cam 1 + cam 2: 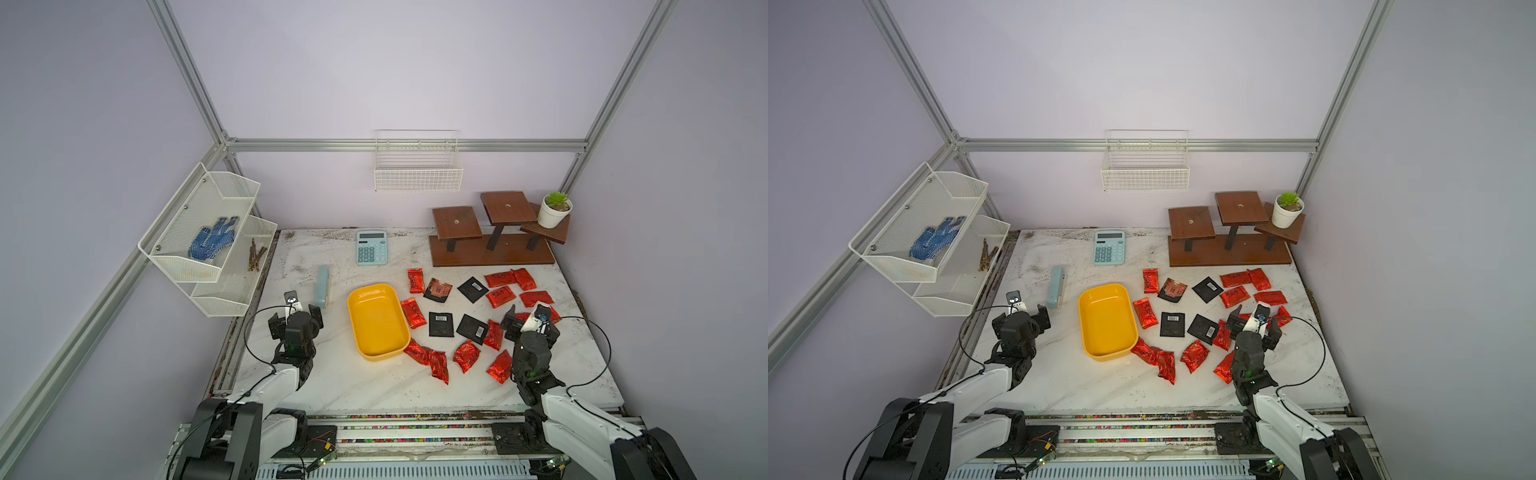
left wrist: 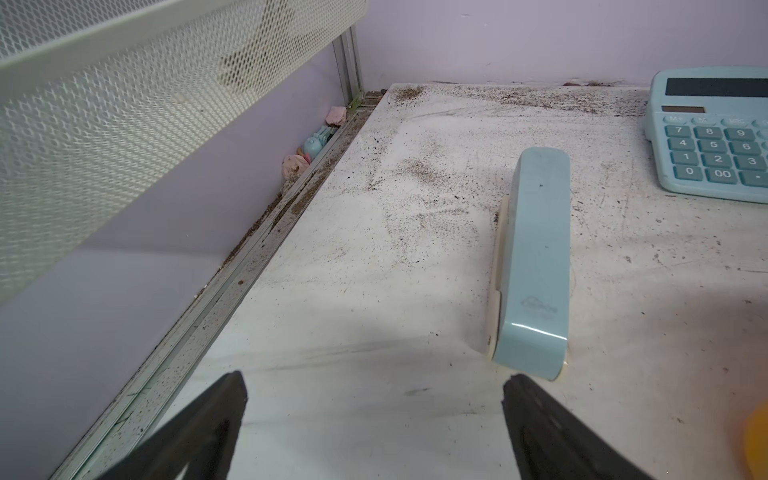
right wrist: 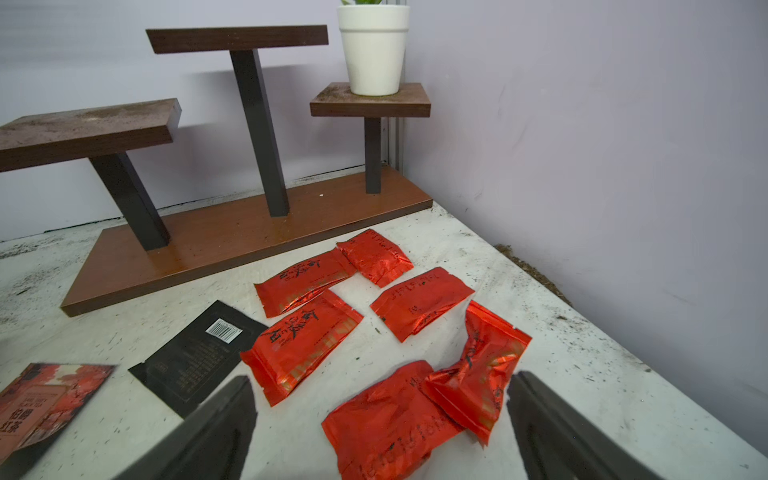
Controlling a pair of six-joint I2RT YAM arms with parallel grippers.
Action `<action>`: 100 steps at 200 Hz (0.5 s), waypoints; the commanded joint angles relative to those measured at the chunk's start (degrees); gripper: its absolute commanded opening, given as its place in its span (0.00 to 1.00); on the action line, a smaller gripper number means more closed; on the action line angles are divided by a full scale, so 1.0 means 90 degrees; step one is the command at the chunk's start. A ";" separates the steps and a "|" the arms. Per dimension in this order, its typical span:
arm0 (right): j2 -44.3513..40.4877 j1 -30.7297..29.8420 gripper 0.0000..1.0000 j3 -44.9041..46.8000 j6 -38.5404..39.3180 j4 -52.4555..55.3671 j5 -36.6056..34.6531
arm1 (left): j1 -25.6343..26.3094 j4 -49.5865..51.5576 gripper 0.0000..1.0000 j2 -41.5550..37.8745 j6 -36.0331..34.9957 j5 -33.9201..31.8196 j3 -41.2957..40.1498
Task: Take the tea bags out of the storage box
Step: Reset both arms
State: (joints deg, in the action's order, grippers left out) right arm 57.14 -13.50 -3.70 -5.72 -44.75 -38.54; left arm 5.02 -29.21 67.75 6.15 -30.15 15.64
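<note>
Rightward, tea bags (image 1: 413,312) crowd the storage box (image 1: 376,320) edge.

Lilac walls (image 1: 374,62), aluminium frame (image 1: 407,145), marbled white tabletop (image 1: 374,390)

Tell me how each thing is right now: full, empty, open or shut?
yellow box: upright, empty.
tea bags: all lying out on the table.
left hand: open, empty.
right hand: open, empty, over the tea bags.
plant pot: upright on the wooden stand.
calculator: lying face up.
</note>
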 commanded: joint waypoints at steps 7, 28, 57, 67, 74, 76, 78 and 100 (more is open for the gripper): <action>0.1256 0.0149 0.99 0.0229 -0.0020 -0.3035 0.0172 | -0.0167 -0.2027 1.00 0.0617 -0.0394 0.0543 0.0036; 0.2088 0.0230 0.99 0.0173 0.0261 -0.4095 0.0376 | -0.0340 -0.2681 1.00 0.1123 -0.0334 0.0838 0.0049; 0.3394 0.0395 0.99 0.0128 0.0371 -0.5511 0.0647 | -0.0471 -0.4302 1.00 0.2466 -0.0326 0.1084 -0.0141; 0.3544 0.0396 0.99 -0.0032 0.0520 -0.5306 0.0902 | -0.0469 -0.4444 1.00 0.2629 -0.0429 0.1142 -0.0062; 0.3504 0.0392 0.99 -0.0189 0.0581 -0.4879 0.1168 | -0.0473 -0.3857 1.00 0.2491 -0.0325 0.1139 0.0123; 0.3511 0.0390 0.99 -0.0229 0.0602 -0.4751 0.1239 | -0.0475 -0.3628 1.00 0.2443 -0.0306 0.1142 0.0190; 0.3506 0.0392 0.99 -0.0271 0.0622 -0.4617 0.1332 | -0.0471 -0.3421 1.00 0.2404 -0.0296 0.1138 0.0251; 0.3655 0.0367 1.00 -0.0660 0.0877 -0.4008 0.1817 | -0.0470 -0.2549 1.00 0.2390 -0.0323 0.1197 0.0698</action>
State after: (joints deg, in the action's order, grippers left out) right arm 88.73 -10.22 -5.65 -1.54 -81.73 -29.06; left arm 1.13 -53.91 90.61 3.81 -21.21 17.41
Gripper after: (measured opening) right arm 0.996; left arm 0.992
